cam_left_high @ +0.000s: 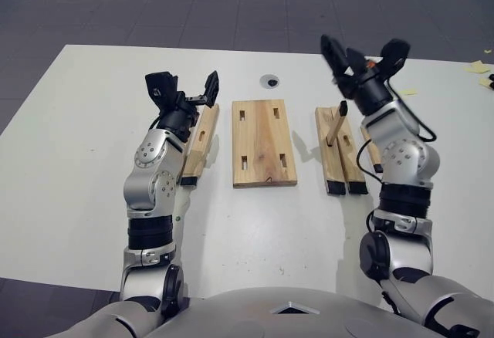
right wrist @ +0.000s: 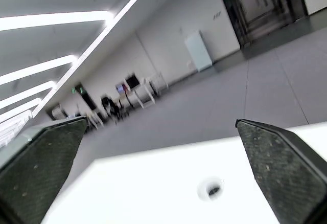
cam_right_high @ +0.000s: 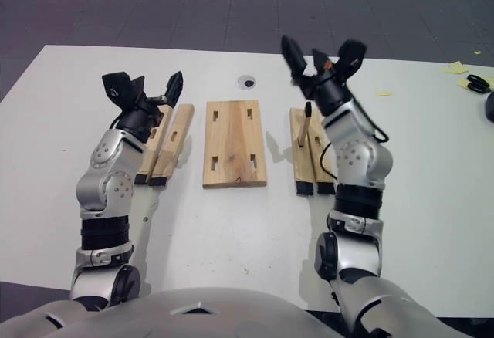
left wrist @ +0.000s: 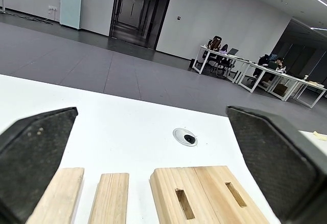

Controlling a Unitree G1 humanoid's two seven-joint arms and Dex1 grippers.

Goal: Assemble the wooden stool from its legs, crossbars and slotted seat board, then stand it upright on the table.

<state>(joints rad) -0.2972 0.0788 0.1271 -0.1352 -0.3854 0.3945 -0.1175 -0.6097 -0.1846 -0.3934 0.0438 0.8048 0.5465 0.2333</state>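
Flat in the middle of the white bench [cam_left_high: 85, 114]: slotted seat board [cam_left_high: 264, 143], four rectangular slots facing up, long sides running away from the robot; touched by neither claw. Just to its left, side by side with a narrow gap between them: left pair of legs [cam_right_high: 178, 136], each with a long slot and a dark near end; parted from the board by a strip of bare bench. To the board's right, likewise side by side: right pair of legs [cam_left_high: 330, 162], dark ends nearest the robot; rising from them at a slant, a slim crossbar [cam_left_high: 336, 126], dark-tipped at the top; impossible to tell whether seated in a slot or merely leaning. Just right of that pair, one more wooden strip [cam_left_high: 371, 156], mostly hidden behind the right forearm.

Left claw [cam_left_high: 185, 88]: released, fingers wide apart, grasping nothing; held over the far ends of the left pair of legs; in the left wrist view, black pads [left wrist: 38, 147] framing the far ends of those legs and of the board.

Right claw [cam_left_high: 363, 51]: likewise released, fingers spread, empty; raised clear of the bench, beyond the far ends of the right pair of legs, apart from all the wood.

Beyond the board's far edge, a round cable grommet [cam_left_high: 269, 81]; yellow paper notes [cam_left_high: 478, 66] near the far right corner. Stool not yet assembled; seat board and leg pairs lying separate.
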